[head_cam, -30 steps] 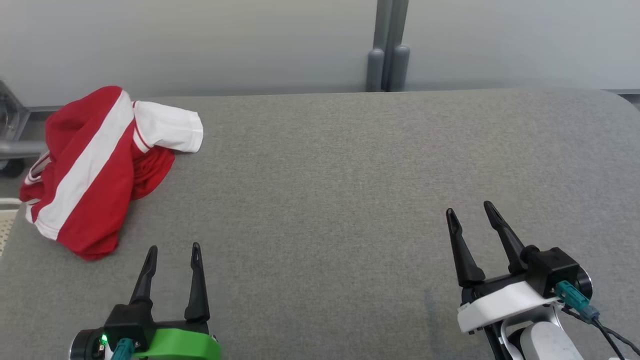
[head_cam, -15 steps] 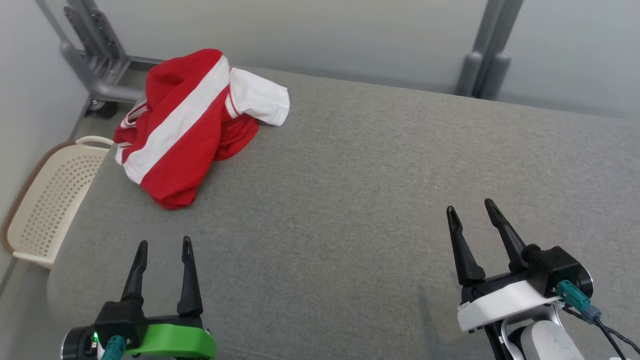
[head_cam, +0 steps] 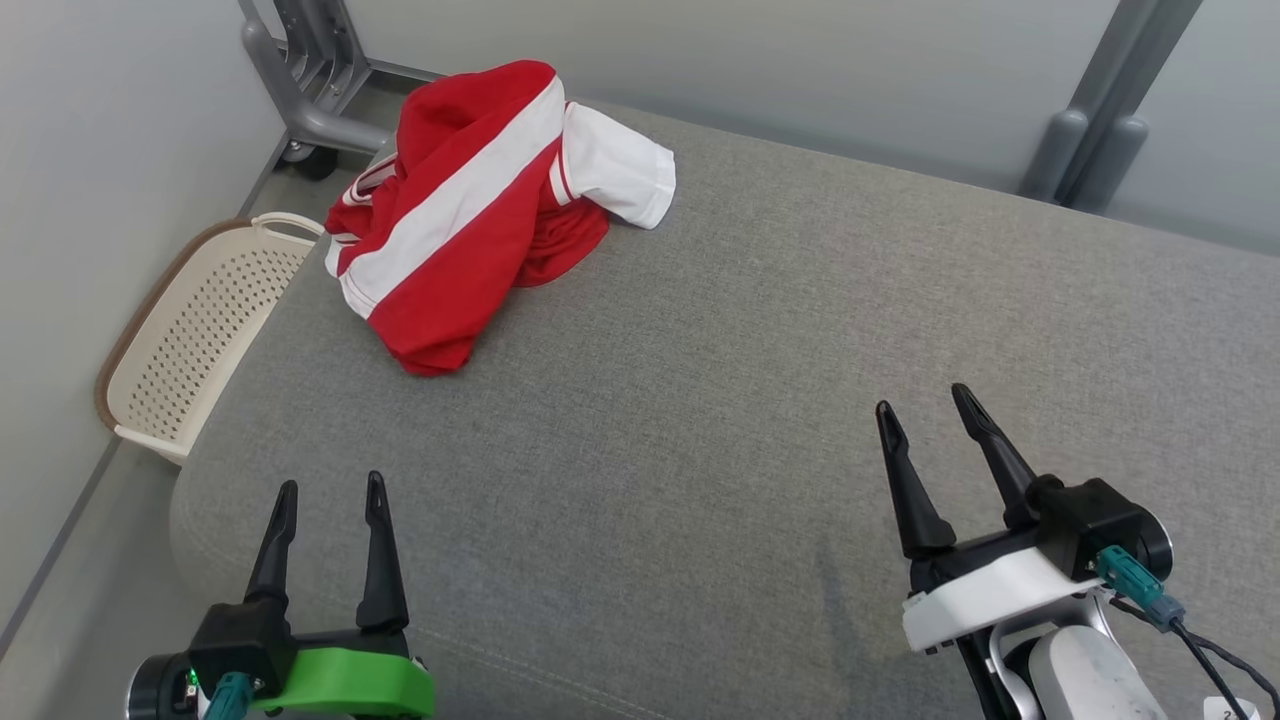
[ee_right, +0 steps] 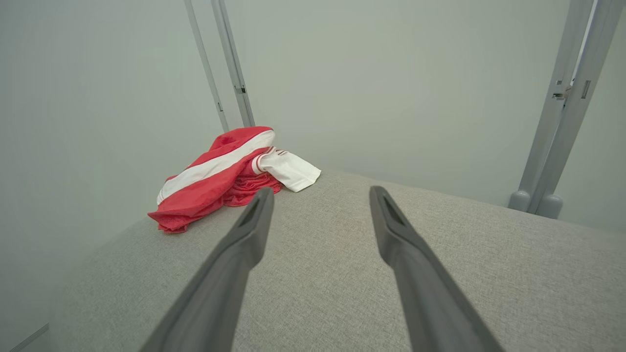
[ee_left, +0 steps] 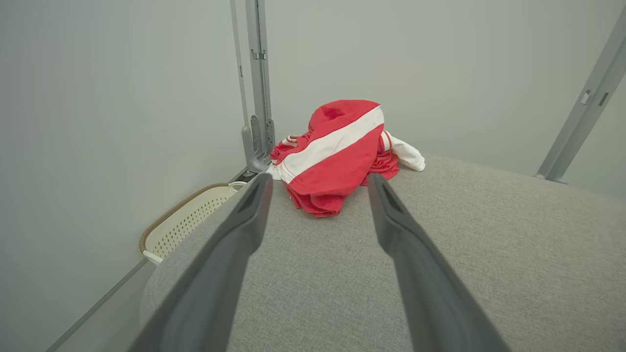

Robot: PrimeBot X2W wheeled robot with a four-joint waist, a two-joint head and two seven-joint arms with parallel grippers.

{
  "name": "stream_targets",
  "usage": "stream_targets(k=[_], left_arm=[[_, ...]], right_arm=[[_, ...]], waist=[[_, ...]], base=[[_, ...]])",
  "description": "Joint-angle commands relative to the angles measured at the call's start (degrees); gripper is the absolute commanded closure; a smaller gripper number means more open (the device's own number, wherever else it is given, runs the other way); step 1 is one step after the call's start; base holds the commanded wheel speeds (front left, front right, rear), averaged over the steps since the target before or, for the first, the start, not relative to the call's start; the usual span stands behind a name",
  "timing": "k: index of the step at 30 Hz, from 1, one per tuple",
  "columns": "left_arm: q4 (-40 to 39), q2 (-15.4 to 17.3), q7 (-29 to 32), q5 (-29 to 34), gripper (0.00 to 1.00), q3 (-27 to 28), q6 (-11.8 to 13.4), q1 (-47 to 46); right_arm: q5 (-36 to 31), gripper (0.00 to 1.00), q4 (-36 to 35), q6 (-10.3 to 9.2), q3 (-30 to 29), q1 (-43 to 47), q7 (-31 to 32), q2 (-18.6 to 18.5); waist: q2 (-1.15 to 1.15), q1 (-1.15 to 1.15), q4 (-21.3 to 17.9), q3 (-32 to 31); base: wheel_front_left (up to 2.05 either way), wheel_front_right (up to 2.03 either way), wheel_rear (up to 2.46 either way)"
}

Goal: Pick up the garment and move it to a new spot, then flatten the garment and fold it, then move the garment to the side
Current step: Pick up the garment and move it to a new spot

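Your left gripper [head_cam: 331, 483] and right gripper [head_cam: 923, 399] have jaws spread, empty: reach the worktop's [head_cam: 700, 420] far-left corner and pinch the garment's [head_cam: 470, 220] thick folds.

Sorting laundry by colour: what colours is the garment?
The garment is red with a broad white stripe and a white sleeve; clearest in the head view.

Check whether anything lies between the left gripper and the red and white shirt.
Nothing visible does: bare grey padded surface runs from the left gripper to the shirt; the cream basket sits beside the edge.
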Motion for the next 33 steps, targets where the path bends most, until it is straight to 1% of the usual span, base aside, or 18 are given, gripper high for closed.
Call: stream_targets(k=[1,8,11,14,20,24,30,33], left_arm=[[-0.2,0.3,0.0,-0.1,0.00,0.1,0.3,0.3],[0.2,0.3,0.0,-1.0,0.00,0.6,-0.5,-1.4],[0.5,1.0,0.0,-0.5,0.00,1.7,-1.1,-3.2],[1.4,1.0,0.0,-3.2,0.00,3.4,-2.3,-6.3],[4.8,4.8,1.2,-4.2,0.00,4.9,-4.3,-16.2],[9.5,7.5,4.0,-4.7,0.00,5.0,-5.6,-23.9],[20.4,11.5,9.1,-4.9,0.00,3.8,-7.2,-34.7],[26.0,12.1,11.3,-4.8,0.00,2.2,-7.9,-39.2]], right_arm=[[-0.5,0.00,0.1,0.02,-0.1,-0.5,-0.2,-0.3],[-0.7,0.00,0.0,0.02,-1.2,-1.2,-0.2,-0.3],[-1.0,0.00,-0.3,0.02,-1.9,-1.4,-0.2,-0.3],[-1.4,0.00,-0.7,0.02,-2.7,-1.9,-0.2,-0.3],[-1.9,0.00,-1.6,0.02,-3.3,-3.3,-0.2,-0.3],[-2.9,0.00,-2.6,0.02,-2.8,-4.6,-0.2,-0.3],[-4.8,0.00,-2.9,0.02,-1.6,-6.5,-0.2,-0.3],[-5.6,0.00,-2.8,0.02,-1.2,-7.2,-0.2,-0.3]], waist=[[0.00,0.00,-0.3,0.0],[0.00,0.00,-1.4,0.7],[0.00,0.00,-1.8,1.5],[0.00,0.00,-2.2,2.8],[0.00,0.00,-3.3,6.3],[0.00,0.00,-4.4,9.1],[0.00,0.00,-6.1,12.6],[0.00,0.00,-6.7,13.7]], base=[[0.00,0.00,0.00],[0.00,0.00,0.00],[0.00,0.00,0.00],[0.00,0.00,0.00],[0.00,0.00,0.00],[0.00,0.00,0.00],[0.00,0.00,0.00],[0.00,0.00,0.00]])
